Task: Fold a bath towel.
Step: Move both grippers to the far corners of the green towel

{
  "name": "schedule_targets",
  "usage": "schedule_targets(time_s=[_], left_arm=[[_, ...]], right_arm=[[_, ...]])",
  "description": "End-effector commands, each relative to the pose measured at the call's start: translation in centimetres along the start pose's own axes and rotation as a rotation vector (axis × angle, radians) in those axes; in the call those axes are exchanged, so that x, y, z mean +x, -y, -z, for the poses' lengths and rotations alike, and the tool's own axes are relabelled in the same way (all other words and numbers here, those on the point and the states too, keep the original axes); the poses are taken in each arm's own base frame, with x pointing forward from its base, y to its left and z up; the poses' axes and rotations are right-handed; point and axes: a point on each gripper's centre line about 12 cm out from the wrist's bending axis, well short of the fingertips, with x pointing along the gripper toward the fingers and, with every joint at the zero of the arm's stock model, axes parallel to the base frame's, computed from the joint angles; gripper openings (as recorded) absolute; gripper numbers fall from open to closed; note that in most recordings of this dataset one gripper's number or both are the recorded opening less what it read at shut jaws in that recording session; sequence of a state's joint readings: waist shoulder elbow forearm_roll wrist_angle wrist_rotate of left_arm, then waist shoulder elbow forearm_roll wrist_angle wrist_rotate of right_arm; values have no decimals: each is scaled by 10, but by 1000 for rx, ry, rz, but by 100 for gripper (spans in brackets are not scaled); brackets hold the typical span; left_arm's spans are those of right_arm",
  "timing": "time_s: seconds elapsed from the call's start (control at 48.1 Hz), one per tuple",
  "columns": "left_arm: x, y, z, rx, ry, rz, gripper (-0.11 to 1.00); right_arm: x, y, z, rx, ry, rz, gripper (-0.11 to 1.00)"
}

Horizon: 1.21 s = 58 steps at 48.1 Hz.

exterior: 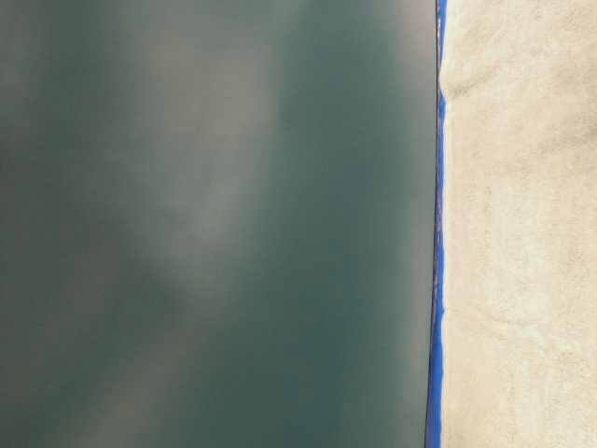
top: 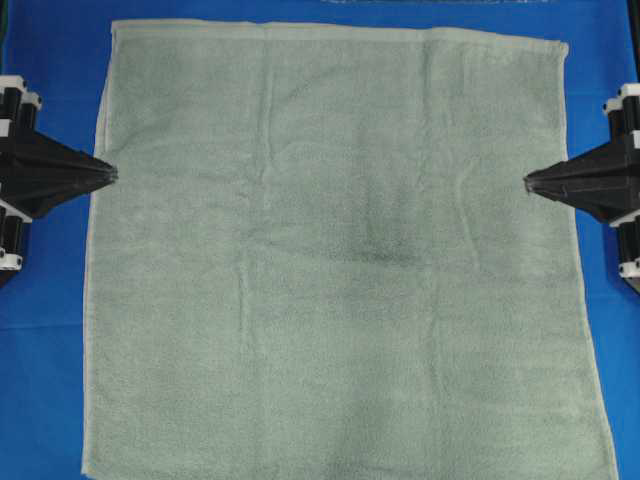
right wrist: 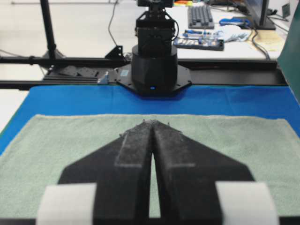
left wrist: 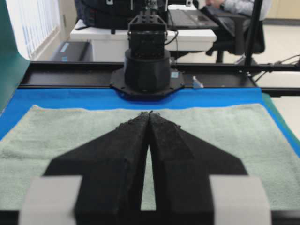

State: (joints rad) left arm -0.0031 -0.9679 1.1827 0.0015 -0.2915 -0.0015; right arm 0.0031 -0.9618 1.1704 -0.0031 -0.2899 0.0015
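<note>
Bath towel (top: 330, 260) lies flat, unfolded. Left pincer (top: 112, 174) and right pincer (top: 530, 183) closed together, empty, at opposite edges. Recommend matched, simultaneous hem grasps.

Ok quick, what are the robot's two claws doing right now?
Left gripper: fingers closed, holding nothing, at the bath towel's edge.
Right gripper: fingers closed, holding nothing, at the opposite edge.
</note>
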Motion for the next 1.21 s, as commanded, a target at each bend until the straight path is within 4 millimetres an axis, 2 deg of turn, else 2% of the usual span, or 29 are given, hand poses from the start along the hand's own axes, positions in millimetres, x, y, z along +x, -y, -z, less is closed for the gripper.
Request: schedule_targets(time_s=[0.0, 0.104, 0.229, 0.52, 0.582, 0.645, 0.769, 0.832, 0.894, 0.957, 1.019, 1.185], left_arm=[[5, 1, 0, -11, -31, 6, 0], [5, 0, 1, 8, -60, -1, 0], [4, -12, -8, 20, -96, -61, 0], [3, -66, -19, 14, -393, -313, 1], [3, -78, -18, 18, -441, -361, 11], [4, -89, -14, 31, -486, -398, 27], [7, -114, 3, 111, -622, -443, 66], [9, -131, 13, 120, -691, -472, 80], [12, -151, 24, 117, -766, -504, 88], [17, -168, 34, 121, -840, -510, 87], [23, -185, 48, 125, -913, -508, 88], [37, -229, 98, 103, -1082, -487, 89]], right_arm=[[4, 6, -5, -12, 4, 29, 0], [7, 16, -6, -6, -49, 80, 0], [8, 38, -8, 2, -198, 183, 0], [9, 103, -9, 13, -581, 447, 0], [10, 118, -4, 3, -667, 494, 2], [12, 132, 4, -11, -757, 526, 16], [19, 162, 22, -49, -920, 565, 53], [22, 178, 32, -51, -998, 574, 65], [27, 193, 42, -50, -1072, 572, 62], [30, 207, 52, -48, -1133, 567, 57], [33, 223, 67, -44, -1193, 554, 58], [32, 254, 112, -10, -1296, 525, 60]])
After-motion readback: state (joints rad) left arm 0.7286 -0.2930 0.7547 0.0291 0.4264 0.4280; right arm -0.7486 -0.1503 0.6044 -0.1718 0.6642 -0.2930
